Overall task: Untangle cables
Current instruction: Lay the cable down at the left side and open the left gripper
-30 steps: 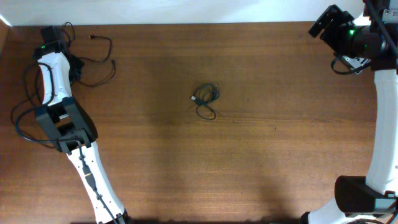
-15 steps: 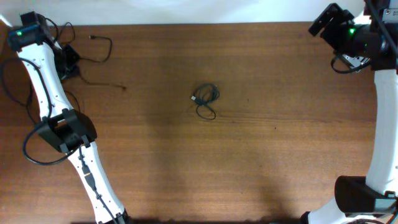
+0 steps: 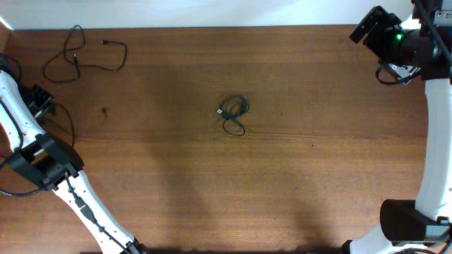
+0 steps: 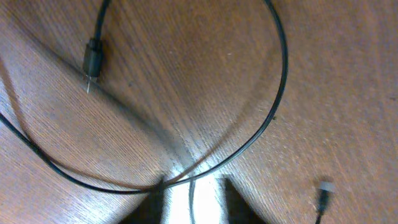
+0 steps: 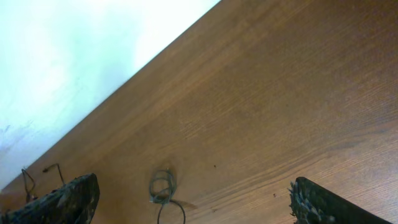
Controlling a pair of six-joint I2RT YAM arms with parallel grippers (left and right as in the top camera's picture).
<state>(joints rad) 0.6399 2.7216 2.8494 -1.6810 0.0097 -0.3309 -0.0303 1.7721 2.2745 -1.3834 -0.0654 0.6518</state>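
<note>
Lying near the centre of the worktop (image 3: 318,176), the knotted cables (image 3: 233,113) form one small bundle. A separate loose cable (image 3: 85,56) rests in open loops at the far left corner, well apart from the bundle. Left end effector (image 4: 193,202): fingers partly apart just above a second, nearer loose cable, one strand running through the gap, unclamped. Right end effector (image 5: 193,186): fully spread, empty, raised near the far right corner.

Table (image 3: 318,176) warm brown, streaked with darker wood grain; cables (image 4: 285,62) black (the knotted bunch (image 3: 234,109) looks faintly greenish); arms (image 3: 436,141) white with black joints.
</note>
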